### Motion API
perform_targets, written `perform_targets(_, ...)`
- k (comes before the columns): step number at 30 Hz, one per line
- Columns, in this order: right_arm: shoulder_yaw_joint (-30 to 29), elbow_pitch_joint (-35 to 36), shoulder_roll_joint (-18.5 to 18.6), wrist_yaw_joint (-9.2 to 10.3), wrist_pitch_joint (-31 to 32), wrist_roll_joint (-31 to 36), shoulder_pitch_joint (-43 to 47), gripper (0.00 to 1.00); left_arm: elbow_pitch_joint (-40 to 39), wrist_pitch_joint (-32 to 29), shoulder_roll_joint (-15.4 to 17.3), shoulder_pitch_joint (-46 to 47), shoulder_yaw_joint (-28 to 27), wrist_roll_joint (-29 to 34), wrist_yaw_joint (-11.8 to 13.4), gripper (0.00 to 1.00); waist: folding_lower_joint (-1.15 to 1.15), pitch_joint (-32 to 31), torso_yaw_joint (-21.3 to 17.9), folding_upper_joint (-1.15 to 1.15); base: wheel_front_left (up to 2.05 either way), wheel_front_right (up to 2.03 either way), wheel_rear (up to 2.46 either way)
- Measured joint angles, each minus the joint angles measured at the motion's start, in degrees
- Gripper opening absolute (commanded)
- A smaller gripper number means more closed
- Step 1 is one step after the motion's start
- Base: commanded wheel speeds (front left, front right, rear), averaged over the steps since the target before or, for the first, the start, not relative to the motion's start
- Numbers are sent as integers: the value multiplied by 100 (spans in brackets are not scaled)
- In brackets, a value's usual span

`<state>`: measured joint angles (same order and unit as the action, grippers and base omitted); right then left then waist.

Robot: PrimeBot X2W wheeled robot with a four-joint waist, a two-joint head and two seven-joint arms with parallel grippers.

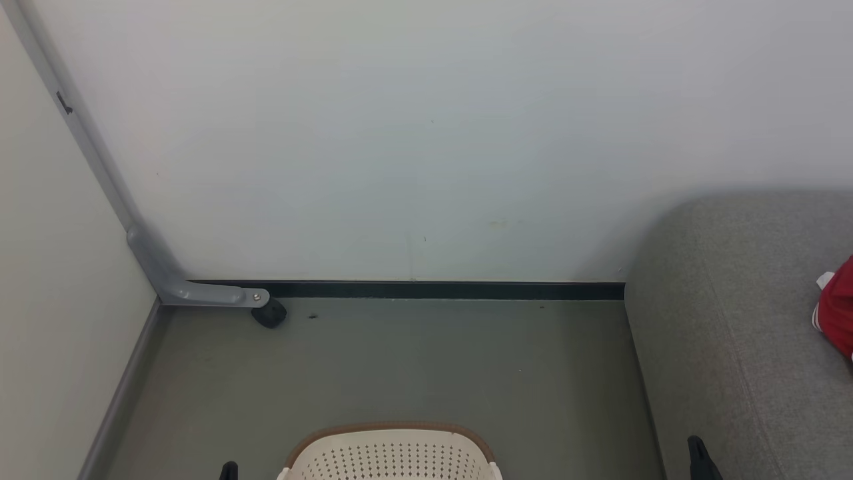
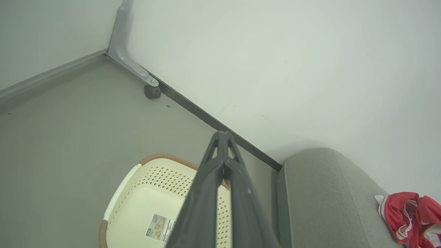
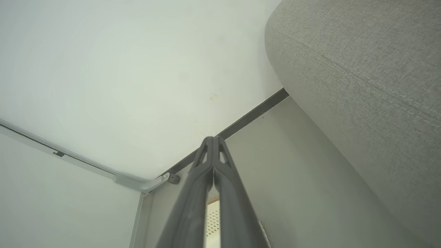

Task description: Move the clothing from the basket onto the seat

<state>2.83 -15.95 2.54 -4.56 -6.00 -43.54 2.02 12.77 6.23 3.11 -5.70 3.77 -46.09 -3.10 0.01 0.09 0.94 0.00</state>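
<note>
Trouble, as I judge it, starts at the left gripper (image 2: 224, 135). Its two dark fingers are pressed together with nothing between them, and in its wrist view they cover a strip of the basket (image 2: 155, 177) lying beyond them. What I can see of the basket's inside is bare apart from a label (image 2: 159, 230). A garment tucked behind that hidden strip would go unnoticed, and I might call the job finished too soon.

The clothing (image 2: 406, 213) I can see lies well off to this gripper's right, bunched on the seat (image 2: 320, 193). I cannot tell whether any of it hangs over an edge.

The right gripper (image 3: 213, 139) is likewise pinched shut and empty, with the seat's rounded side close on its right. A careless swing that way would drag the fingers across the upholstery.

Both arms are held low and forward, fingers pointing toward the wall. The left gripper has the basket just to its right. The right gripper is over bare floor (image 3: 293, 172), with the basket to its left.
</note>
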Motion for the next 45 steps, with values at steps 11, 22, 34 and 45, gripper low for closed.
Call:
perform_targets(11,-200,-29,-3,-49,249,-868,-97,0,96,-247,-3,205,-159,-821,-60,0,0,0,-18,0,0,0,0)
perform_targets(22,-396,-59,-7,-58,474,-1752,-213,0,166,-476,-9,353,-321,-1604,-149,0,0,0,-35,0,0,0,0)
perform_targets(34,-604,-82,-9,-124,703,-2695,-385,0,260,-723,-36,553,-491,-2557,-209,0,0,0,-54,0,0,0,0)
perform_targets(45,-801,-100,-10,-152,922,-3582,-492,0,335,-951,-48,695,-654,-3348,-302,0,-1,1,-71,0,0,0,0)
